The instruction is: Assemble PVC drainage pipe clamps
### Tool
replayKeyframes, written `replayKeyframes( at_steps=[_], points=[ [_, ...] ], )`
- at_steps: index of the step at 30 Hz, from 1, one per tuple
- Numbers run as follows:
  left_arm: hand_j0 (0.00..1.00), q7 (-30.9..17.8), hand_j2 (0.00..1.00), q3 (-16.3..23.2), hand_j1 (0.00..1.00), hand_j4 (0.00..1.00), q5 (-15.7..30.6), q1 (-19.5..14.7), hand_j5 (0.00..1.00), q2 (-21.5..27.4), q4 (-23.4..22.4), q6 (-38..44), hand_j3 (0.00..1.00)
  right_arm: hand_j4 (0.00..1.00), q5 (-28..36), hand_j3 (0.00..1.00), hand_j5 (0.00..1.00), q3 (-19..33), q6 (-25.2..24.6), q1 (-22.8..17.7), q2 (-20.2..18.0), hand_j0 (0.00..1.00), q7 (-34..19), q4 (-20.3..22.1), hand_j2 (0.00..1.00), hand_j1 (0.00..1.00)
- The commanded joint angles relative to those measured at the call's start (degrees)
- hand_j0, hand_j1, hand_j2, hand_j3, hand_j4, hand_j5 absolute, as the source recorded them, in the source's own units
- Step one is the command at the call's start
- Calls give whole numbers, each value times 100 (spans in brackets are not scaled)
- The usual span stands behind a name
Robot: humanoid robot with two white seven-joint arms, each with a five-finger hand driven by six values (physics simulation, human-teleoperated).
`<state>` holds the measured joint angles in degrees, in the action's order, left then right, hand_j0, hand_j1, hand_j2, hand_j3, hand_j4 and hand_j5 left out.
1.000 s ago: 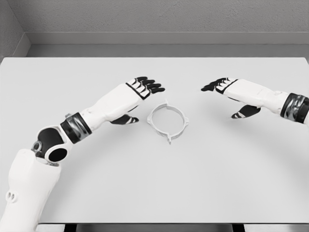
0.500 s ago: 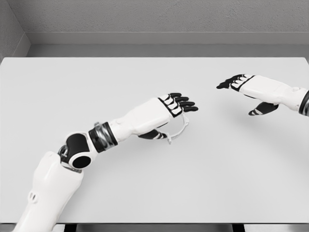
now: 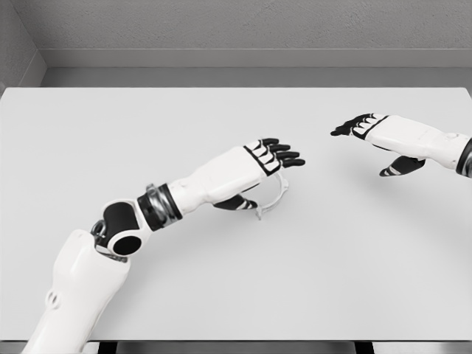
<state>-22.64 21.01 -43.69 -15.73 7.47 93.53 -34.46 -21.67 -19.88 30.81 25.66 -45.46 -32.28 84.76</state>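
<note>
A white ring-shaped pipe clamp (image 3: 276, 198) lies on the white table (image 3: 236, 280) near the middle. Only its right arc and a small tab show, because my left hand (image 3: 274, 161) hovers flat over it and hides the other part. That hand's black fingers are stretched out and point right, with the thumb tucked under beside the ring; nothing is grasped. My right hand (image 3: 355, 127) hangs over the table at the right, well apart from the clamp, fingers extended toward the left and thumb hanging down.
The table's far edge meets a grey wall (image 3: 236, 29) at the back. No other objects lie on the tabletop.
Over the second my left hand swept right and back toward the near edge, over the clamp, covering most of it. My right hand drew back to the right. In the last half second both barely moved.
</note>
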Motion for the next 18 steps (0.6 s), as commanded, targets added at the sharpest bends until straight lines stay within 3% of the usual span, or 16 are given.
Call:
replayKeyframes(
  at_steps=[1, 4, 18],
  points=[
    [100, 5, 100, 175, 100, 100, 36, -9, 100, 0, -19, -17, 100, 100, 31, 100, 100, 1, -14, 0, 11, 100, 3, 5, 100, 100],
    [100, 5, 100, 395, 100, 100, 63, 0, 100, -44, -318, 27, 100, 100, 23, 100, 100, 1, -14, 0, -7, 100, 3, -3, 100, 100],
    [100, 5, 100, 562, 100, 100, 45, -9, 100, -26, -555, 27, 100, 100, 23, 100, 100, 10, -31, 18, -174, 100, 11, -30, 100, 100]
  ],
)
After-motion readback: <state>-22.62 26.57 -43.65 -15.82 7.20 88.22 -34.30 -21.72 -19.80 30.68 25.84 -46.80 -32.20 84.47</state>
